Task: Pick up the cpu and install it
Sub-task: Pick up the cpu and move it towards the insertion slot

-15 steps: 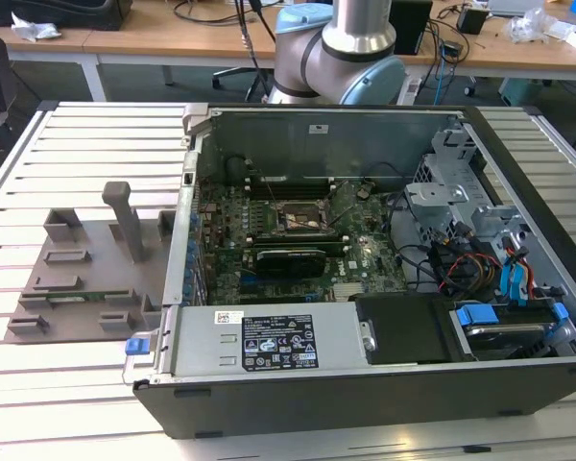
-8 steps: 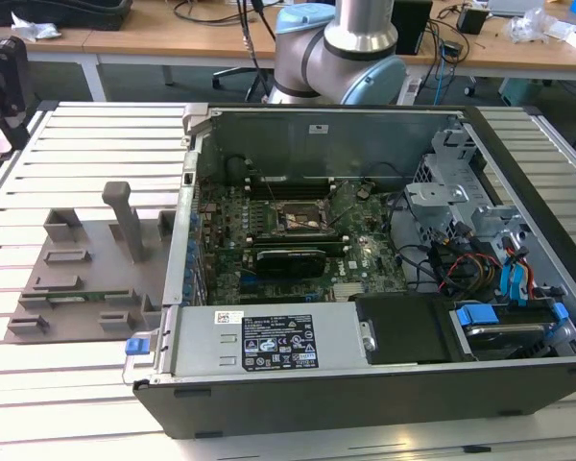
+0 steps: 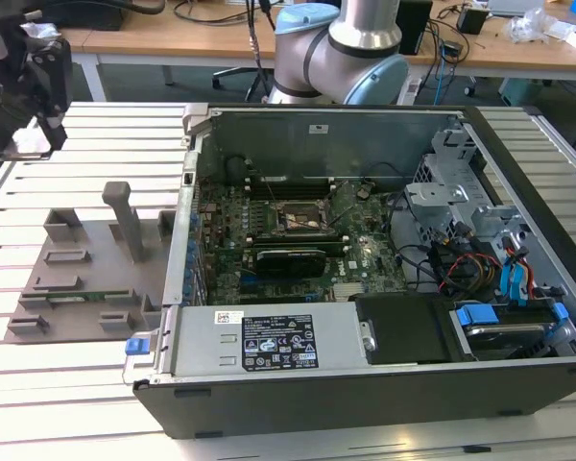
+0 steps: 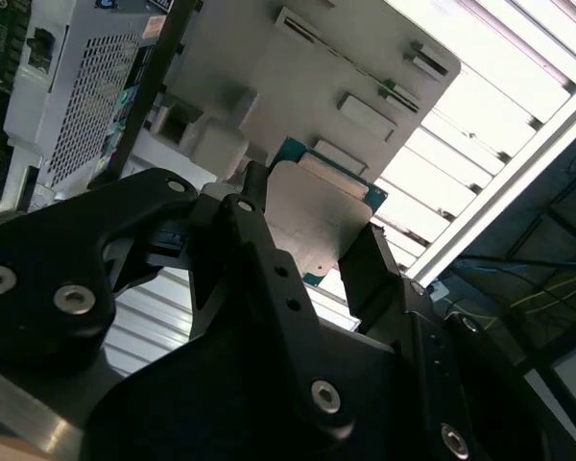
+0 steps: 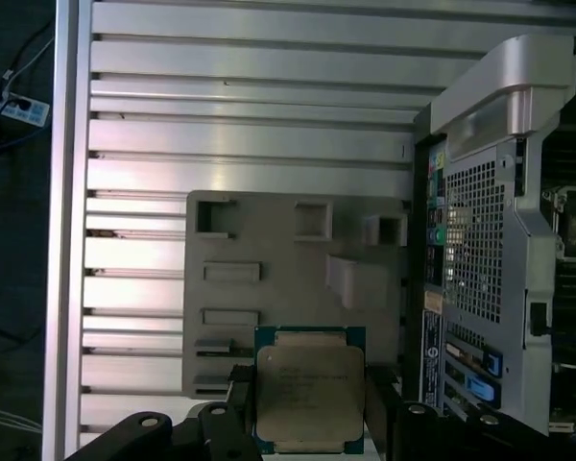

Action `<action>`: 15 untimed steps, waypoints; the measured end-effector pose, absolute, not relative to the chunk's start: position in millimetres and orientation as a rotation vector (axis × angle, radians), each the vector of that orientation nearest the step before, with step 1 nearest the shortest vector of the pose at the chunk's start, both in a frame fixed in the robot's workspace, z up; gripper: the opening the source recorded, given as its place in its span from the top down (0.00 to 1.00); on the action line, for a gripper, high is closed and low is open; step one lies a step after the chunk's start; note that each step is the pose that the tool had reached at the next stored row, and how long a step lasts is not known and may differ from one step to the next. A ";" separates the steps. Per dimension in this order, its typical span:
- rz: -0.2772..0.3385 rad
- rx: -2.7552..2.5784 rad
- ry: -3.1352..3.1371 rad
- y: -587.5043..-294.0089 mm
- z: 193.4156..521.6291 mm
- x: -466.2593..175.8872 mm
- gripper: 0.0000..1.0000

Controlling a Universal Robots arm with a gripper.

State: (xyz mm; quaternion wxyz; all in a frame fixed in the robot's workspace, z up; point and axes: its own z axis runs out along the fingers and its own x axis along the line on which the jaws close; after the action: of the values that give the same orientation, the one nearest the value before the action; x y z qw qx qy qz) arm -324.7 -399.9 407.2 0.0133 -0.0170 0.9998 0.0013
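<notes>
The cpu (image 5: 307, 394) is a flat square chip with a silvery top plate and a green rim. It sits between my two black fingers, and my gripper (image 5: 309, 386) is shut on its edges. The second wrist view shows the cpu (image 4: 317, 216) from the other side, clamped in the gripper (image 4: 312, 226) and held above the grey fixture plate (image 4: 298, 58). In the exterior view my gripper (image 3: 40, 86) hangs high at the far left, well away from the dark square socket (image 3: 304, 219) on the motherboard inside the open computer case (image 3: 365, 384).
A grey fixture plate (image 3: 77, 264) with raised blocks and a post (image 3: 125, 216) lies on the slatted metal table (image 3: 38, 346), left of the case. A long black expansion card (image 3: 290, 259) sits just below the socket. Drive bays and cables (image 3: 480, 259) crowd the case's right side.
</notes>
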 end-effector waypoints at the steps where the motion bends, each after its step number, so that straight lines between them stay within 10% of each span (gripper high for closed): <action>1: 0.004 -0.053 3.114 -399.9 407.1 -320.0 0.45; 15: 0.004 -0.053 3.115 -399.9 407.1 -266.0 0.45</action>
State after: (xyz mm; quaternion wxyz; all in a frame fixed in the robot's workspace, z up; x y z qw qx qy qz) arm -266.0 -399.9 407.1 0.0132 -0.0171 0.9998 0.0013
